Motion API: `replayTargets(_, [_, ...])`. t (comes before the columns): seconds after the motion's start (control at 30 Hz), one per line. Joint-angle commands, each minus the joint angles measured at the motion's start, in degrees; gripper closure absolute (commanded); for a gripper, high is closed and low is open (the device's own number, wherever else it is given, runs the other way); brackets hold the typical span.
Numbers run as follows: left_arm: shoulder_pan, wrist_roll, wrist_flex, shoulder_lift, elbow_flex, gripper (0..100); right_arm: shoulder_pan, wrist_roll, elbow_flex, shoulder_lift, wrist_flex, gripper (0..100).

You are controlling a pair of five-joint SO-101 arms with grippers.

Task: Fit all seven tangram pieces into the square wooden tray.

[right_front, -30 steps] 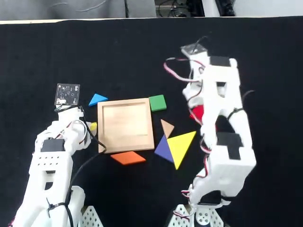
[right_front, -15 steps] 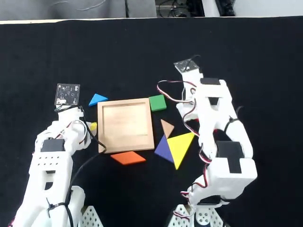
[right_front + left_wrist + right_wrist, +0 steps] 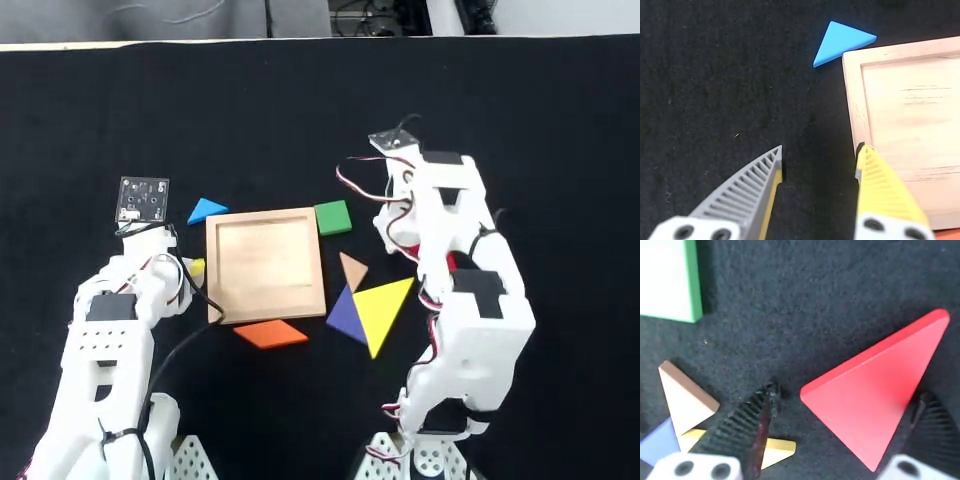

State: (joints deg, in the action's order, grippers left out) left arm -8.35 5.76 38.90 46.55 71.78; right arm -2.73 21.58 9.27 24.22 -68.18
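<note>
The table (image 3: 560, 120) is covered in black; a grey surface (image 3: 130, 18) at upper left and cables (image 3: 380, 14) at top centre are seen behind.

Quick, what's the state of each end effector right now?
Left end effector: open, holding nothing.
Right end effector: open, straddling the red triangle, not clamped on it.

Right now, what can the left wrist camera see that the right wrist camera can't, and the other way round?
Left wrist view: the light blue triangle piece, a corner of the square wooden tray, and the grey-and-yellow left claw, open over bare cloth.
Right wrist view instead: the red triangle piece lying between the sides of the open black right claw, the green square piece, the small tan triangle piece, and bits of the yellow triangle piece and the purple-blue piece.
Both: the black table cloth.
</note>
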Motion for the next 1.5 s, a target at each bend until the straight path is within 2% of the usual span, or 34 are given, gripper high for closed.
replayTargets(0.0, [-0.6, -0.1, -0.8, 1.1, -0.3, 76, -1.9, 0.0, -2.4, 0.3, 0.1, 70.9])
replayTargets(0.07, [-0.6, -0.1, -0.8, 1.1, -0.4, 76, -1.9, -0.2, -2.4, 0.3, 0.3, 73.4])
replayTargets(0.37, [-0.6, -0.1, -0.8, 1.1, -0.4, 76, -1.9, -0.2, -2.8, 0.0, 0.3, 73.7])
replayTargets(0.5, [-0.7, -0.1, -0.8, 1.1, -0.4, 76, -1.7, 0.3, -2.4, -5.7, -1.5, 73.7])
replayTargets(0.57, [-0.7, -0.1, -0.8, 1.1, -0.4, 76, -0.7, 3.1, -2.7, -11.6, -4.3, 73.7])
replayTargets(0.67, [-1.9, -0.4, -0.6, 1.1, -0.7, 76, 4.6, 11.2, -2.3, -21.8, -9.5, 73.7])
replayTargets(0.8, [-6.7, -1.7, -0.4, 1.2, -2.0, 76, 14.6, 17.9, -2.3, -30.8, -14.2, 73.7])
replayTargets(0.9, [-11.8, -5.3, -0.4, 1.2, -2.2, 76, 22.2, 18.5, -2.6, -31.7, -14.4, 73.7])
replayTargets(1.1, [-24.0, -4.8, -0.4, 1.2, 0.2, 76, 33.5, 20.7, -3.1, -29.8, -13.7, 73.7])
replayTargets(1.33, [-37.1, 1.9, -0.5, 1.2, 3.2, 76, 39.4, 35.3, -3.6, -20.0, -13.5, 73.4])
replayTargets(1.47, [-39.3, 1.8, -0.4, 1.2, 3.4, 76, 40.4, 44.1, -3.7, -14.5, -13.5, 73.4])
